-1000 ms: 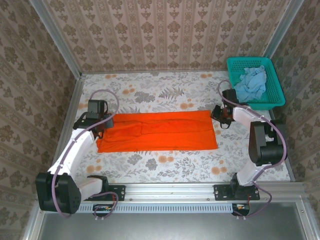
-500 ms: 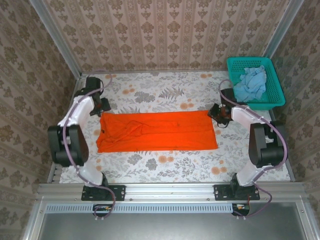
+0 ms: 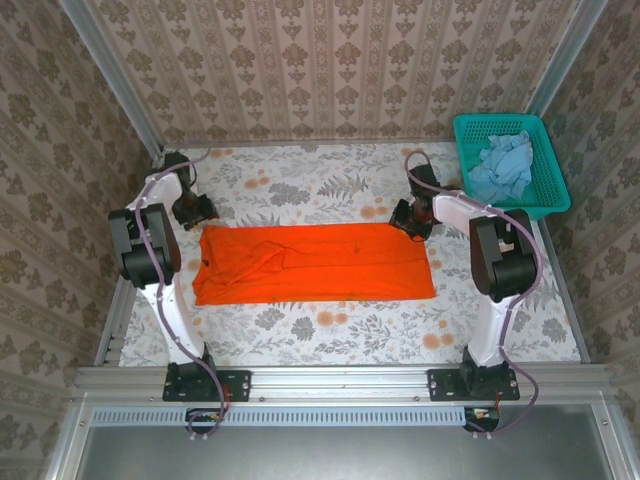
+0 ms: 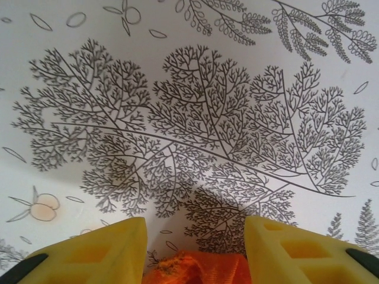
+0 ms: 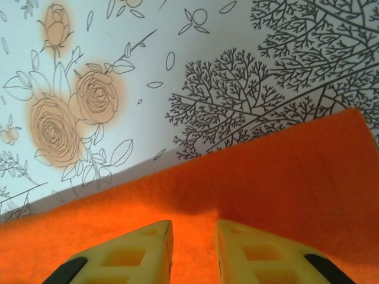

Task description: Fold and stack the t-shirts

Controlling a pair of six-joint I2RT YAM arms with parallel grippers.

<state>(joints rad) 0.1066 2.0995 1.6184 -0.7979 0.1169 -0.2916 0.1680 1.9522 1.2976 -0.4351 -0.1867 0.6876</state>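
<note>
the orange t-shirt (image 3: 315,262) is lying flat near the middle of the bench (image 3: 330,335), folded into a long band that is running left to right. its cloth is looking plain and bright. a few soft creases are showing towards its left end, where the edge is rumpling a little. the right end is sitting squarer. any label on it is too small to read from above.

the pale blue t-shirt (image 3: 503,165) is sitting crumpled in a heap inside the teal mesh basket (image 3: 535,210), which is standing at the far right corner of the bench, well apart from the orange one.

the left gripper (image 3: 192,212) is hovering at the far left corner of the orange t-shirt. in its wrist view the yellow fingers (image 4: 95,251) are standing well apart, so the jaws are open. a small bunch of orange cloth is showing low between them, over the fern print of the bench cover.

the right gripper (image 3: 412,220) is sitting at the far right corner of the orange t-shirt. its yellow fingers (image 5: 130,254) are pointing down onto the cloth near its far edge, with a narrow gap between them. orange is showing through that gap, and i cannot tell whether the jaws are nipping the cloth or merely resting over it.
</note>
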